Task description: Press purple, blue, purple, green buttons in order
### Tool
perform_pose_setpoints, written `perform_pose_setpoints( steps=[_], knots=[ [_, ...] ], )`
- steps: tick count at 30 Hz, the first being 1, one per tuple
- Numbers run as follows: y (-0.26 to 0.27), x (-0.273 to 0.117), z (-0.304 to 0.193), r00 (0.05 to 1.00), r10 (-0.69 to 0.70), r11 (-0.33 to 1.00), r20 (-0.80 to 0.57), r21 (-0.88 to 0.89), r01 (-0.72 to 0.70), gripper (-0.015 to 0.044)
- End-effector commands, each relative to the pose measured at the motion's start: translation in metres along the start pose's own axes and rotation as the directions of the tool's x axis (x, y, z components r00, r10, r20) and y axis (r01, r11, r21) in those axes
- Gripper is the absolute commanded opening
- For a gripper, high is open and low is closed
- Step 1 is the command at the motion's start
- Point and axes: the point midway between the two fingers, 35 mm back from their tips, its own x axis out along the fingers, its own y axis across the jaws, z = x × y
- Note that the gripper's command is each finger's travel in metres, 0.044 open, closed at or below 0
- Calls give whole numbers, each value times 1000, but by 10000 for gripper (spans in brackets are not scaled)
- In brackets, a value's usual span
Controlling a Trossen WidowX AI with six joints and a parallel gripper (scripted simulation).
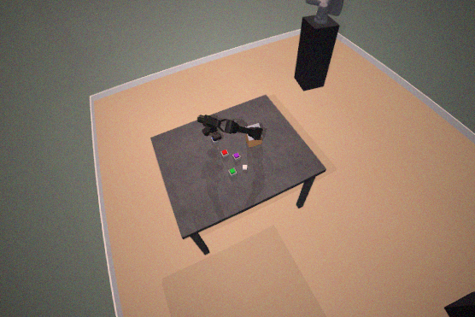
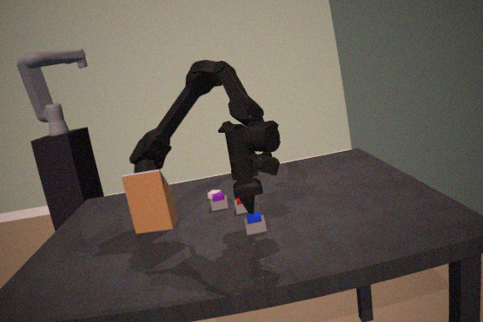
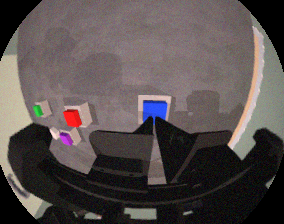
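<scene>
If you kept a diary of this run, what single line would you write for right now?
step: blue button | gripper: shut, empty, tip just above it | purple button: untouched now | blocks: untouched

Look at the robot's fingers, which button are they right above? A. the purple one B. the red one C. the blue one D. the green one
C: in the exterior view the closed fingers point down just over the blue button, and the wrist view shows that button straight ahead of the fingertips.
</scene>
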Motion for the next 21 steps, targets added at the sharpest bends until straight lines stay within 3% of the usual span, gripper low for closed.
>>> perform_pose_setpoints(
  steps=[1,5,9,16,21],
  knots=[
    [-2,-20,3,1000,-14,1000,11,-10,14,20],
    [-2,-23,3,1000,-14,1000,11,-10,14,20],
    [-2,-78,3,1000,-17,1000,10,-9,17,20],
    [1,-82,2,1000,-17,1000,10,-9,17,20],
    [59,-93,-1,1000,-19,1000,9,-6,19,20]
  ],
)
